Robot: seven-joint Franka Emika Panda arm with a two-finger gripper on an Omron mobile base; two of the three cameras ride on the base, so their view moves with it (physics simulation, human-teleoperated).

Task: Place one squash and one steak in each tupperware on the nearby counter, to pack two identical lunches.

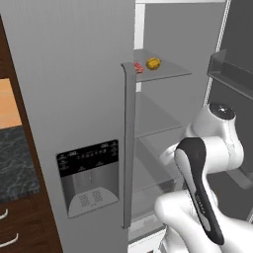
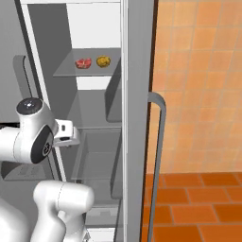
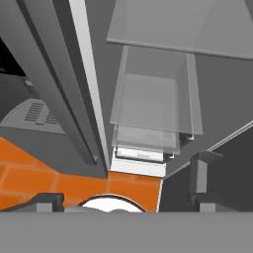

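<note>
- the end effector (image 3: 123,197) hangs low by the open grey fridge (image 1: 74,99), fingers spread and empty.
- raise it toward the upper glass shelf (image 2: 71,72).
- there the raw red steak slab (image 2: 83,63) lies just beside the lumpy yellow-orange squash (image 2: 103,61); approach one squarely, without nudging its neighbour.

We see a grey fridge (image 1: 74,74) with its right door open, a dispenser panel (image 1: 89,175) on the closed left door. Inside are glass shelves (image 3: 158,113). An orange tiled wall (image 2: 203,85) and floor (image 2: 198,208) lie to the right.
</note>
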